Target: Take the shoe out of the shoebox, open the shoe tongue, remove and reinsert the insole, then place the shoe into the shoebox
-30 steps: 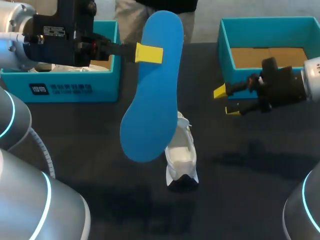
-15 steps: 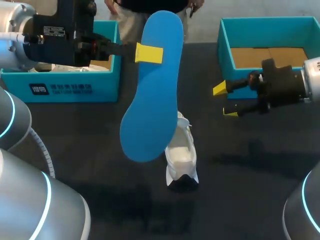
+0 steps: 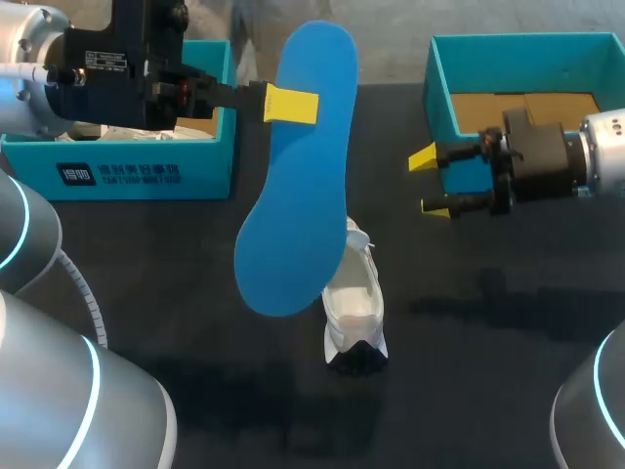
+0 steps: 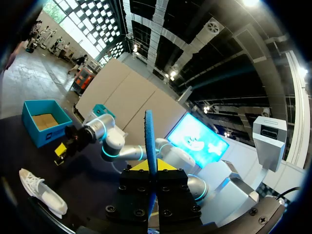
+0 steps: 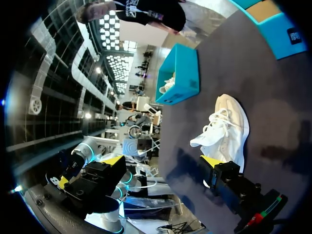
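Observation:
A long blue insole [image 3: 298, 176] hangs over the middle of the table, toe end low, heel end high. My left gripper [image 3: 291, 105] is shut on its upper part; in the left wrist view the insole [image 4: 149, 141] stands edge-on between the fingers. The white shoe [image 3: 357, 311] lies on the dark table below it, its upper end hidden behind the insole. My right gripper [image 3: 429, 182] hovers open and empty to the right of the insole, beside the right shoebox. In the right wrist view the shoe [image 5: 224, 129] lies ahead of the open right gripper [image 5: 163, 163].
A teal shoebox [image 3: 127, 171] with another white shoe inside stands at the back left, under my left arm. A second teal shoebox [image 3: 522, 59], with a brown cardboard floor, stands at the back right. The dark table [image 3: 488, 371] stretches in front of both.
My right gripper has shifted a little left and toward the back, staying open. The left gripper and the insole have kept still.

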{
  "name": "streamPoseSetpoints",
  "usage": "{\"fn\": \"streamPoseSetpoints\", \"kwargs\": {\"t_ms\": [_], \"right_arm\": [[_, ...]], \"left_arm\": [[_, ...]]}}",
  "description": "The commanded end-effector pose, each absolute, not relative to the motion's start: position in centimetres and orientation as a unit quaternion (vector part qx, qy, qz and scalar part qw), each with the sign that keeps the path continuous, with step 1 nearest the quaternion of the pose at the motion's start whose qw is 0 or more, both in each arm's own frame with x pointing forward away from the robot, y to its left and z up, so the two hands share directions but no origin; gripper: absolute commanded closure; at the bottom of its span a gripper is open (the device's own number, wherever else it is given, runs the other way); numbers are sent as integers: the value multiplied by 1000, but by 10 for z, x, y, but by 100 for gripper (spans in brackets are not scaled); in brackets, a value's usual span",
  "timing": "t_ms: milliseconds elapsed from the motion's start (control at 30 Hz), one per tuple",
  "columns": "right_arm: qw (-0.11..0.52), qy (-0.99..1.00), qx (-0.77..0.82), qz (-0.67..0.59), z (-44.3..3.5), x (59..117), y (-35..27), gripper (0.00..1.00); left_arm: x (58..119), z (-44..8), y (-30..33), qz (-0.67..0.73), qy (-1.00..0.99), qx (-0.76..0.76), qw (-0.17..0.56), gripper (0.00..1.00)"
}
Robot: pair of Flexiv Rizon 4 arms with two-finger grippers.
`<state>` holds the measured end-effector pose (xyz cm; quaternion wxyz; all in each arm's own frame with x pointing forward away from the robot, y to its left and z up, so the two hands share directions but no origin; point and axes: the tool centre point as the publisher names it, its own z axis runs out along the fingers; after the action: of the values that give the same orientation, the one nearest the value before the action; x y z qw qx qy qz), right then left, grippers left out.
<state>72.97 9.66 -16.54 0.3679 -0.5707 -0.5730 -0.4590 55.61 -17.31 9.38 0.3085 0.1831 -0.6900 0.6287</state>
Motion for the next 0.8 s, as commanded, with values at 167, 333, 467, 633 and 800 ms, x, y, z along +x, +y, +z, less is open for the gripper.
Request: {"fn": "streamPoseSetpoints", "kwargs": {"t_ms": [167, 333, 467, 633, 800], "right_arm": [[367, -575, -573, -455, -163, 731, 99, 0], [367, -575, -573, -455, -163, 731, 99, 0], [367, -575, -573, -455, -163, 731, 99, 0], [367, -575, -573, -455, -163, 731, 99, 0], [367, -575, -573, -455, -163, 731, 99, 0]], "left_arm": [[573, 89, -175, 647, -673, 192, 304, 100], [606, 78, -182, 660, -678, 174, 274, 100], [631, 70, -184, 672, -686, 139, 241, 100], [648, 66, -185, 690, -702, 66, 161, 100], [653, 70, -181, 727, -683, -32, 68, 100]]}}
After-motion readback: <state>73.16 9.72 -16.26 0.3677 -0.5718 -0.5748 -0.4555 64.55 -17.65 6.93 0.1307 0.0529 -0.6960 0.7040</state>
